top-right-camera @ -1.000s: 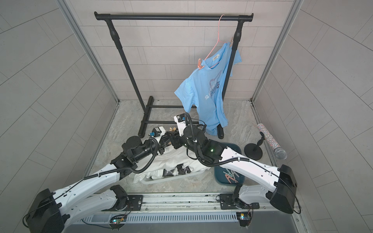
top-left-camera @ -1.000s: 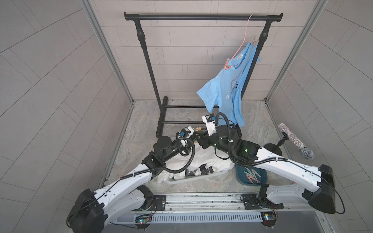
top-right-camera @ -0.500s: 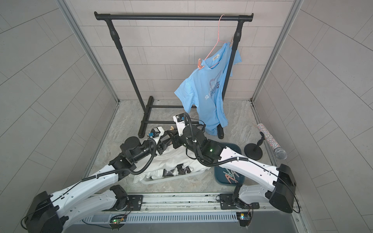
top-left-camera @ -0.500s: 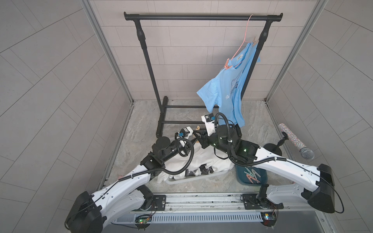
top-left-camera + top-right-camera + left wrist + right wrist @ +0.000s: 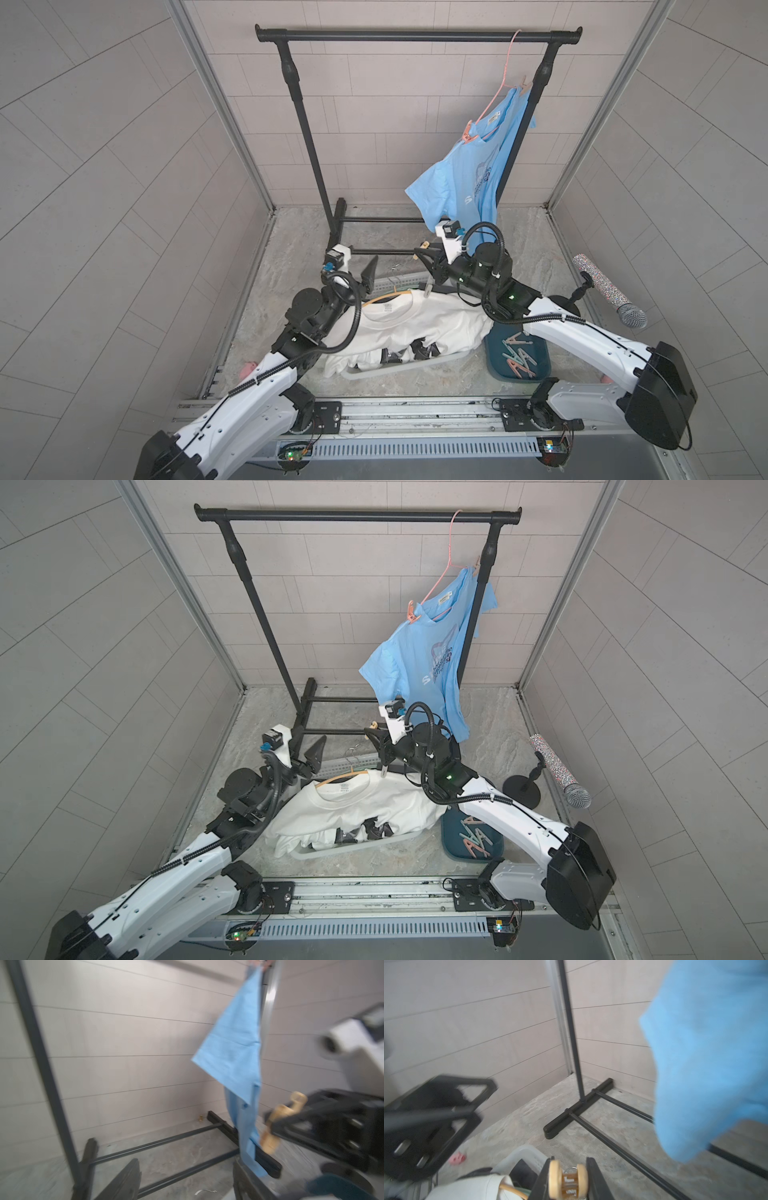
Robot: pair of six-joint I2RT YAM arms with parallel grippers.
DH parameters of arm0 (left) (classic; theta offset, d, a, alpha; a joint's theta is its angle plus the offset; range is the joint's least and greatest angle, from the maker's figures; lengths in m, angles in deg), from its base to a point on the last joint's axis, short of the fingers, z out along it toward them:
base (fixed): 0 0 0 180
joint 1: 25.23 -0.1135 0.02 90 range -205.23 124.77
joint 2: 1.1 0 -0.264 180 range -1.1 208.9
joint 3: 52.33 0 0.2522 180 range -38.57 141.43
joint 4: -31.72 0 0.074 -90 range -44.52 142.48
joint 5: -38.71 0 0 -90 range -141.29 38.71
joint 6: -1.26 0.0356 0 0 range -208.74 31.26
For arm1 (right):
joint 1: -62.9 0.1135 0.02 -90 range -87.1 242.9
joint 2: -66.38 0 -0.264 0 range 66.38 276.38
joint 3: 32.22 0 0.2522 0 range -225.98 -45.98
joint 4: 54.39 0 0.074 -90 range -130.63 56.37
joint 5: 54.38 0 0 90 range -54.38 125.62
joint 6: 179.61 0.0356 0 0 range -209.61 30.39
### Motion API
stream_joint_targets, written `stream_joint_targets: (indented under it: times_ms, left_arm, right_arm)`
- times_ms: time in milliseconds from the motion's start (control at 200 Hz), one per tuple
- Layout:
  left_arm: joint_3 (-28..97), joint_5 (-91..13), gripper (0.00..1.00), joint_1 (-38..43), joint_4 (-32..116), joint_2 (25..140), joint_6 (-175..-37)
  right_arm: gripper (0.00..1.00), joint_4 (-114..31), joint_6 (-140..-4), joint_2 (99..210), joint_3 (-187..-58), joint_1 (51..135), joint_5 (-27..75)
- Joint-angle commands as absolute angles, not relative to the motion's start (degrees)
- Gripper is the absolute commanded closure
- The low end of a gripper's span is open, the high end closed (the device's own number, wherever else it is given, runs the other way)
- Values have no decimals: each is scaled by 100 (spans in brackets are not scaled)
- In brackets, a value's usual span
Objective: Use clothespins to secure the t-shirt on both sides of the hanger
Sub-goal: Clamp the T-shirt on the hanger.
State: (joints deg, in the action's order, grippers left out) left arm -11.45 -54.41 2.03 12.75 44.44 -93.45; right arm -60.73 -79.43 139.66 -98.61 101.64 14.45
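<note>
Top views, peach clothespin [image 5: 424, 248]: pinched in my right gripper [image 5: 420, 252], held up over the far end of the basket [image 5: 395, 368], just beside the hem of the blue t-shirt [image 5: 465, 183].
Top views, white t-shirt [image 5: 357, 808]: lies on a wooden hanger [image 5: 340, 776] in the basket, between my arms; a peg already stands on the shoulder just below my right gripper.
Top views, spare clothespins [image 5: 517, 353]: in the teal bin [image 5: 494, 365] under my right forearm; a small pink toy pig lies on the floor by my left arm.
Top views, left gripper [image 5: 368, 272]: lifted clear of the shirt, near the hanger's hook, wrist tipped toward the rack [image 5: 415, 36].
Left wrist, left gripper [image 5: 185, 1176]: blurred; fingers spread wide, nothing between them.
Left wrist, right gripper [image 5: 272, 1126]: reaches in from the side, the peg crosswise in its tips.
Right wrist, peach clothespin [image 5: 568, 1180]: seen end-on, squeezed between my two fingers; its mouth is hidden.
Handling, my judgement: light, stiff, smooth and sprung, so it may twist or pop loose. I grip the tail ends, so a squeeze opens the mouth.
Handling, shirt: soft and bunchy over a stiff hanger; the peg must bite cloth and hanger arm together, out near the shoulder.
</note>
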Motion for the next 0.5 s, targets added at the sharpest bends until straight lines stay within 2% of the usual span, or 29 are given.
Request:
stream_joint_targets:
  times_ms: [0, 175, 330, 495]
  left_arm:
    - [-1149, -6324, 27, -502, 1194, 4379, -10544]
    - [-1211, -6488, 28, -1108, 1200, 4375, -10690]
    - [-1220, -6616, 28, -1226, 1273, 4221, -10490]
    - [-1220, -6627, 28, -1281, 1292, 4259, -10508]
  right_arm:
    - [100, -6376, -9338, 14381, -10260, 10289, -711]
    - [100, -4846, -10954, 15317, -11141, 10884, -1749]
    - [100, -2687, -12823, 16059, -12126, 11457, -1486]
    - [100, -1833, -13575, 16584, -12676, 11806, -960]
